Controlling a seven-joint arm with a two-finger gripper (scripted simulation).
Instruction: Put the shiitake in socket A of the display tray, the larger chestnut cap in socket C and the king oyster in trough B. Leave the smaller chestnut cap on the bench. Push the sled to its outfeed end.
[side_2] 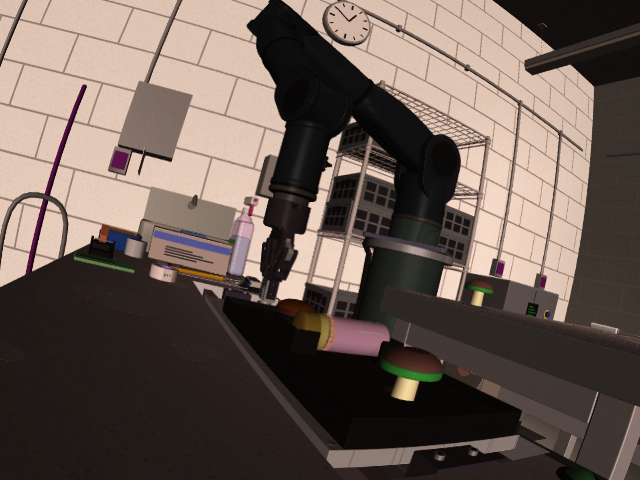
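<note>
An orange-brown cap, the shiitake [293, 307], is mostly hidden behind the king oyster [344, 334], a pink cylinder with a yellow cap lying across the middle of the black display tray [362, 382]. The larger chestnut cap [412, 369], brown with a green rim and cream stem, stands upright near the tray's near end. The smaller chestnut cap [478, 291] stands on the grey bench at the right. The tray sits on a pale sled [413, 454] beside a rail. My gripper [269, 297] points down at the tray's far end, closed against the sled's far edge and holding no mushroom.
The grey bench [517, 336] overhangs the tray's right side. A dark worktop [103, 372] fills the left. Tape rolls [164, 272], a box [190, 250] and a spray bottle [242, 243] stand behind my gripper, with a wire shelf [393, 206] beyond.
</note>
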